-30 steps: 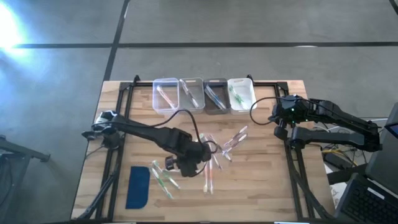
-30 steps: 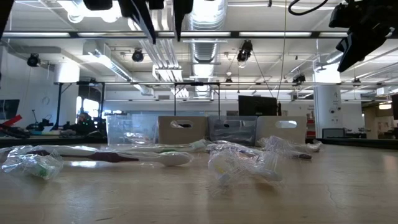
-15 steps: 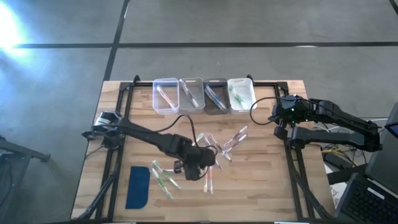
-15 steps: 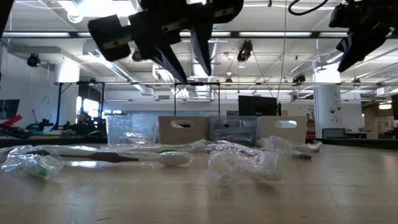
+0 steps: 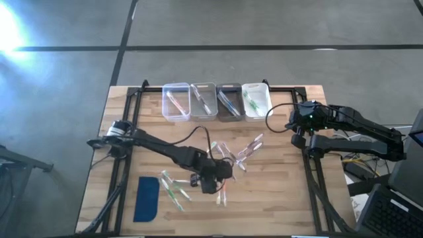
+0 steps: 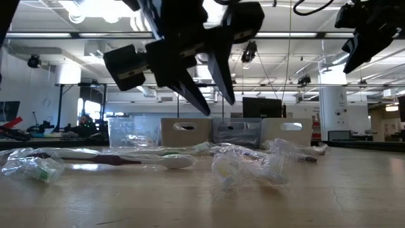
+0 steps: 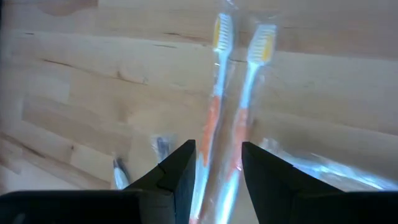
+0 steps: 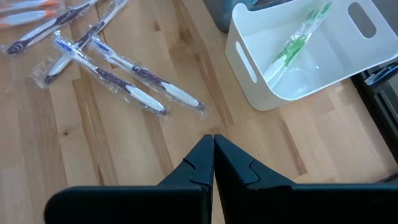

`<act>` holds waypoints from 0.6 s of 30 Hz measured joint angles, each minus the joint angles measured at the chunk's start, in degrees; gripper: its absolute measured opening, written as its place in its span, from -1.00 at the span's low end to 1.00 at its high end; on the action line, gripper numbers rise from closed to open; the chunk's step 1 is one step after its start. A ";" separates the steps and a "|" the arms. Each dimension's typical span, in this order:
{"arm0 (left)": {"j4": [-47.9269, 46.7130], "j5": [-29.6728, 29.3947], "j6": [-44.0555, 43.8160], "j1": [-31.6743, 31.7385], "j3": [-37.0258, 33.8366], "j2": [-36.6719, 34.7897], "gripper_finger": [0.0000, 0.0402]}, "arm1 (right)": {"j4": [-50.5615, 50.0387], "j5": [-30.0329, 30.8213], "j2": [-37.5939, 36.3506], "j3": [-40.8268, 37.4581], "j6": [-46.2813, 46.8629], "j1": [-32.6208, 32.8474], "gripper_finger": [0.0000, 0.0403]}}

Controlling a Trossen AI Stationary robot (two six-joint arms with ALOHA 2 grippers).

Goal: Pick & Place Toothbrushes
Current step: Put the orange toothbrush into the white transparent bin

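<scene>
Left pincer (image 7: 214,168) poised apart above two orange-handled wrapped toothbrushes (image 7: 227,106) lying mid-table (image 5: 284,198), right pincer (image 8: 213,155) pressed together, parked near white bin (image 8: 298,56)

Bright, even light is cast from overhead, and a strong glare patch is seen on the floor (image 5: 13,30) at the high view's left edge. In the low view, ceiling lamps (image 6: 101,7) are blown out to white and the left gripper (image 6: 207,95) is reduced to a dark silhouette. In the left wrist view, the toothbrushes (image 7: 231,106) are rendered soft and slightly blurred.
</scene>
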 joint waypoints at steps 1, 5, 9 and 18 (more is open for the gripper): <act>0.08 0.00 -0.03 0.00 0.74 0.88 -0.33 | 0.00 0.01 -0.02 0.00 0.00 -0.02 -0.96; -1.07 -0.02 -0.58 0.00 3.19 4.06 -0.33 | 0.01 0.01 0.00 0.00 0.00 0.00 -0.96; -2.98 0.00 -1.03 0.00 4.86 5.54 -0.33 | 0.01 0.01 -0.01 0.00 0.00 -0.01 -0.96; -4.26 1.66 -3.04 0.00 4.94 7.81 -0.33 | 0.02 0.01 -0.02 0.00 0.00 0.00 -0.96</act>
